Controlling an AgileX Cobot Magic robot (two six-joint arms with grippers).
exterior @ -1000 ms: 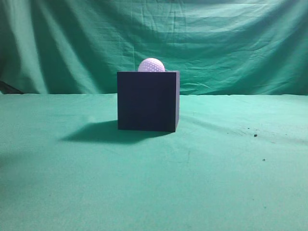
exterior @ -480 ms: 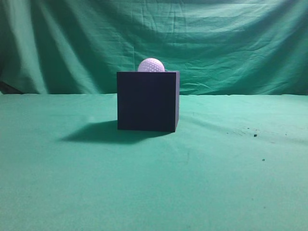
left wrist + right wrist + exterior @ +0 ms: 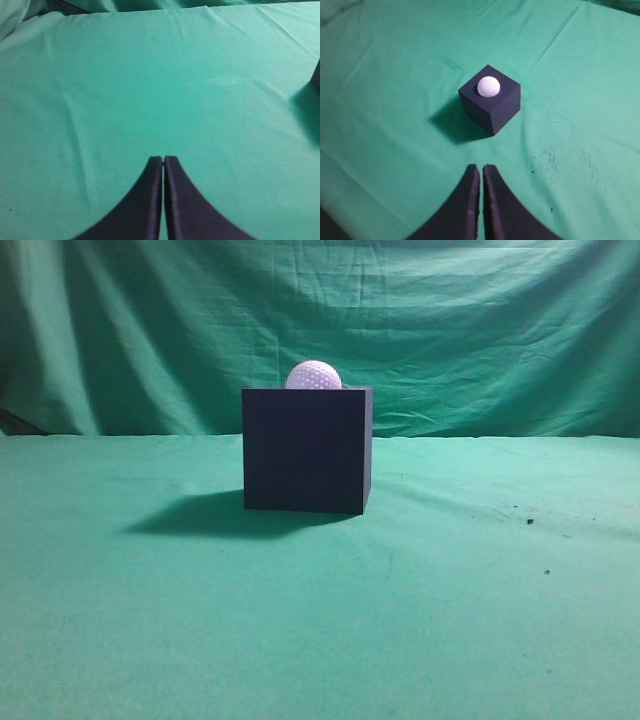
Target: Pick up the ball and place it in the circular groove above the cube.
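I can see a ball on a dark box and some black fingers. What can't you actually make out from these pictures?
- The groove under the ball: hidden by the ball in both the exterior and right wrist views.
- The cube in the left wrist view: cut off by the right edge, only a corner shows.
- Both arms: absent from the exterior view; only the fingers show at the bottom of each wrist view.
- The dark specks on the cloth: too small to identify.

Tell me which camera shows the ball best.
The right wrist view: from above, the ball sits whole on top of the cube. The exterior view shows only its upper part over the cube's edge. The left wrist view misses it.
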